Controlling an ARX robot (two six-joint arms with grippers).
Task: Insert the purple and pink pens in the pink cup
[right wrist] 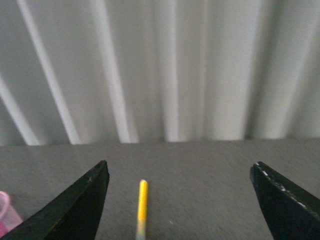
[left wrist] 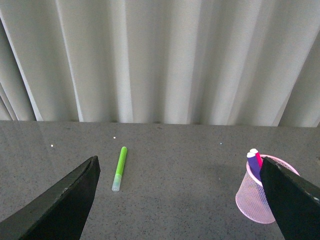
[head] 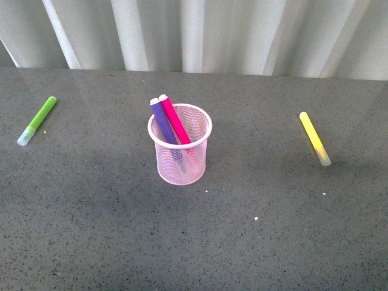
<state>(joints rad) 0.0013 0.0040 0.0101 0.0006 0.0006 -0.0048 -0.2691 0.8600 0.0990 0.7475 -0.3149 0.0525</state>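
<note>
Left of the light pink wire-mesh cup [head: 180, 145] lies the lime-green marker [head: 37, 120]; our left gripper [left wrist: 180, 200] hangs wide and empty. Inside the cup lean the dark purple pen [head: 162, 120] and hot-pink pen [head: 175, 119]. Right of it, back from the yellow marker [head: 314, 138], our right gripper [right wrist: 180, 200] gapes empty. We judge insertion complete, so we keep both arms clear.

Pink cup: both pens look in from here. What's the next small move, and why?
Probably none beyond keeping both arms back. The purple pen and pink pen lean inside the pink cup. Left gripper and right gripper are open and empty. The green marker and yellow marker stay on the table.
</note>
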